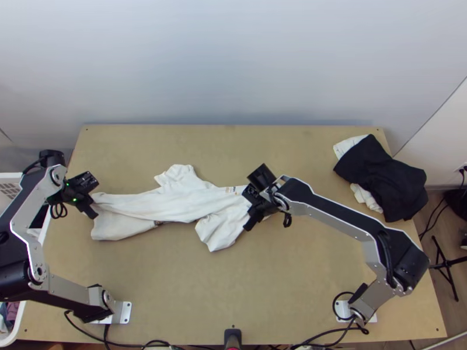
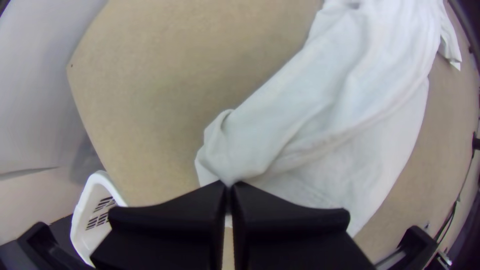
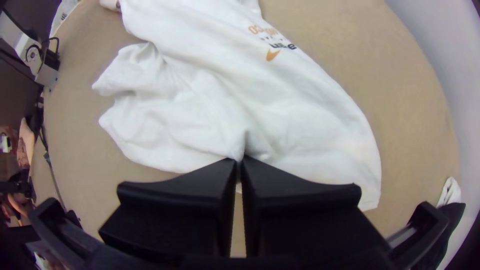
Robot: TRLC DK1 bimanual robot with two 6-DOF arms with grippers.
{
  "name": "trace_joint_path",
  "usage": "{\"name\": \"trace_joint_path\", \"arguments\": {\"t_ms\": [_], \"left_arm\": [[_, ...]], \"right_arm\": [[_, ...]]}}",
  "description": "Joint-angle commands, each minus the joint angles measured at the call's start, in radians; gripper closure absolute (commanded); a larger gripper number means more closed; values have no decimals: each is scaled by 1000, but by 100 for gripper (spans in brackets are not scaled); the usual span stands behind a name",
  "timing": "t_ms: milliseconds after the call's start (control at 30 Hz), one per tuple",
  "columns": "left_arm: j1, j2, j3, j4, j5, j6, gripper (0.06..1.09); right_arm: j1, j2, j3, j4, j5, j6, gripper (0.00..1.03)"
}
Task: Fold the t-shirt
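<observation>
The white t-shirt (image 1: 175,201) lies bunched lengthwise across the table's left and middle, with a long fold along it and a sleeve sticking out on either side. At its left end is my left gripper (image 1: 93,213); in the left wrist view this gripper (image 2: 229,187) is shut on a corner of the cloth (image 2: 320,145). Toward the shirt's other end stands my right gripper (image 1: 250,224). The right wrist view has that gripper (image 3: 239,162) shut on a pinched edge of the shirt (image 3: 190,120), near small orange and dark print.
A pile of black and white clothing (image 1: 382,181) lies at the table's right back edge. A white basket (image 1: 20,312) with cloth inside stands off the left side. Bare wood (image 1: 233,280) stretches between the two arm bases. Behind the table rises a pale wall.
</observation>
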Motion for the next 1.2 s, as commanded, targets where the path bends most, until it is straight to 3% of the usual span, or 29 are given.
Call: {"name": "trace_joint_path", "arguments": {"t_ms": [0, 233, 533, 733, 1167], "left_arm": [[33, -45, 91, -142, 127, -121, 105], [59, -132, 219, -344, 285, -258, 105], [141, -165, 406, -485, 423, -348, 105], [132, -229, 509, -525, 553, -531, 105], [36, -381, 759, -554, 556, -761, 105]], "right_arm": [[-16, -65, 44, -66, -66, 26, 100], [-145, -144, 152, -159, -266, 125, 100], [-153, -225, 222, -261, -293, 116, 100], [-142, -292, 305, -304, -298, 93, 100], [-405, -575, 417, -320, -261, 185, 100]]}}
